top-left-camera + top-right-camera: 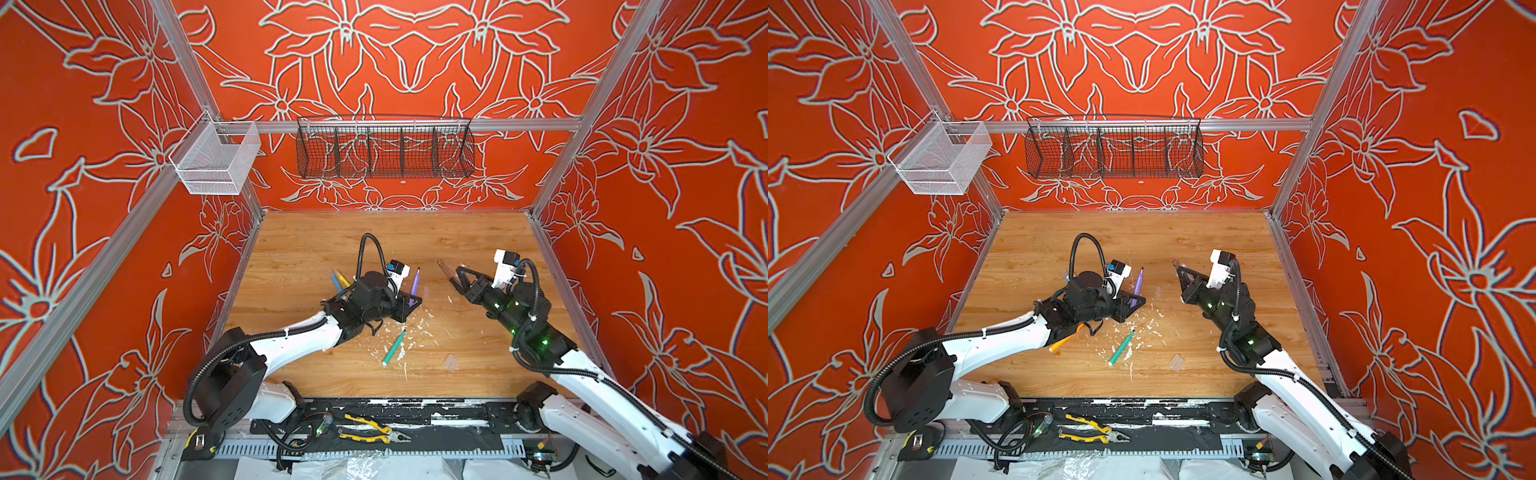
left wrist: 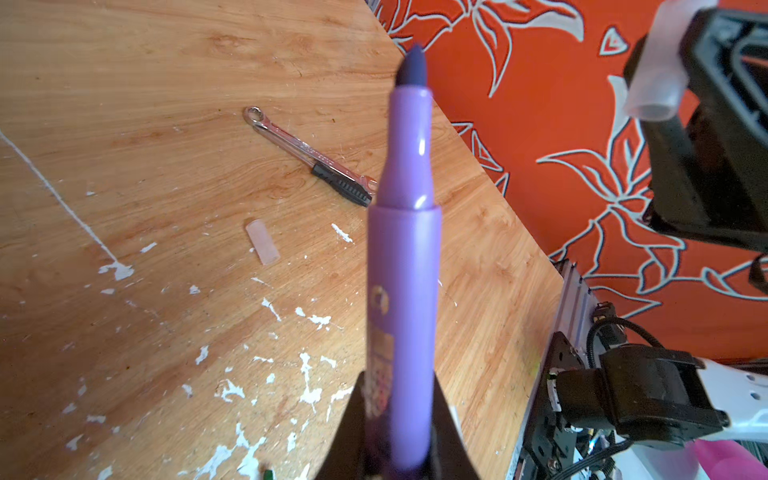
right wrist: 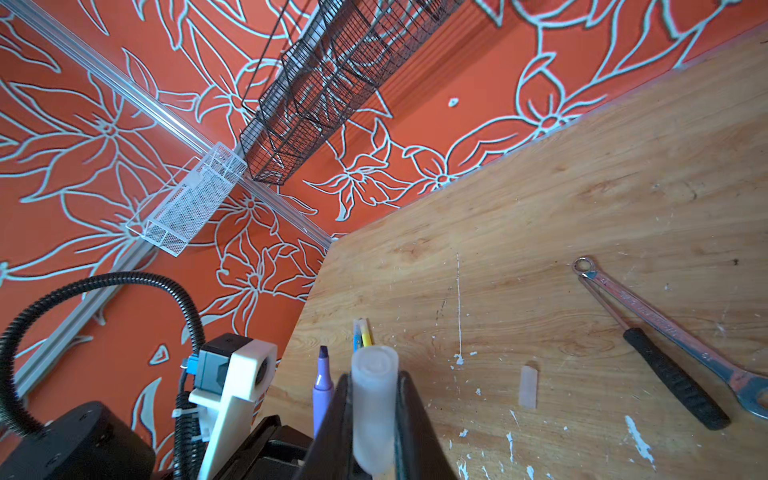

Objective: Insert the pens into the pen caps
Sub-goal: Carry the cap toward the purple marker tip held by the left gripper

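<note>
1. Far left on the counter [image 1: 316, 232], the blue pen [image 1: 336, 281] and the yellow pen [image 1: 344, 279] lie side by side, their near ends hidden behind my left arm.
2. The orange pen [image 1: 1065, 341] lies flat, showing in a top view from under my left forearm.
3. The green pen [image 1: 394, 348] lies slanted near the middle of the counter among white paint flecks [image 2: 118, 270], apart from both my hands.
4. My left hand [image 1: 411, 303] is clenched on the lower barrel of the purple pen [image 1: 415, 284]. I hold it off the counter, with its bare dark tip pointing up and away from me.
5. Between my two hands, a loose pen cap [image 2: 262, 242] lies on its side on the wood. A wrench and a dark-handled screwdriver rest flat just beyond it, not touching it.
6. My right hand [image 3: 374, 378] is clamped on a clear pen cap [image 3: 374, 415], gripped across its sides and lifted off the counter. The cap and the purple pen's tip are near each other but apart, and the pen is not yet in the cap.
</note>
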